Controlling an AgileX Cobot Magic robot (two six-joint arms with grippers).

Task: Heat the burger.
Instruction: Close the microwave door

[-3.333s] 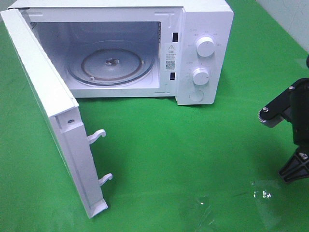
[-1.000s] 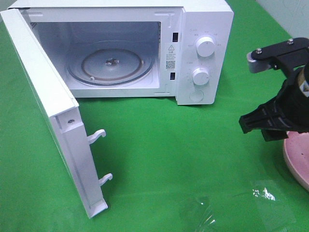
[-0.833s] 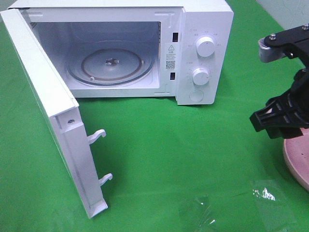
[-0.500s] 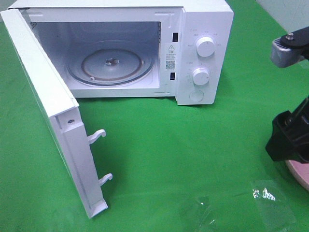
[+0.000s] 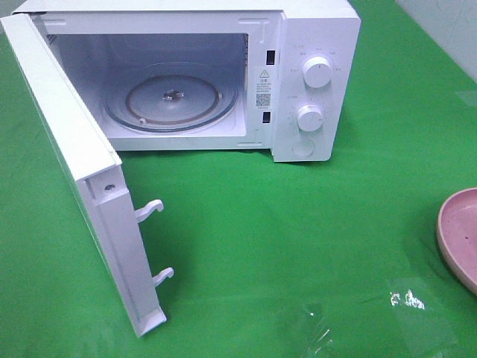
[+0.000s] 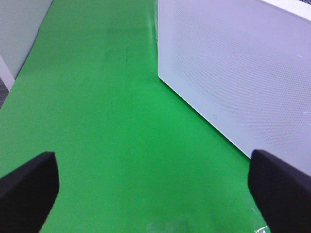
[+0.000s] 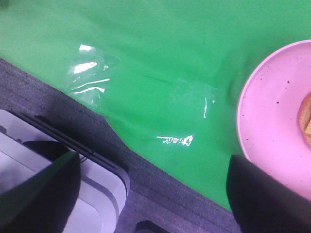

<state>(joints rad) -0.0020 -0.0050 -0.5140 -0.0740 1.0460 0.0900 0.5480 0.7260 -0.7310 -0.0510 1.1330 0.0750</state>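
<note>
We see a matt green cloth (image 5: 313, 216) with patches of glossy clear tape (image 7: 187, 111) catching the light. The microwave (image 5: 313, 45) has a smooth white casing, a clear glass turntable (image 5: 171, 101), and a finely perforated side panel (image 6: 233, 63), probably painted metal. The pink plate (image 7: 272, 126) looks smooth and faintly speckled.

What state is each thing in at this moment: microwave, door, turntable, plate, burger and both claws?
Microwave: upright on the green cloth, cavity exposed.
Door: swung wide open.
Turntable: seated inside, bare.
Pink plate: flat on the cloth at the right edge, partly out of view.
Burger: only a sliver visible, on the plate.
Left claw: open, holding nothing.
Right claw: open, holding nothing.
</note>
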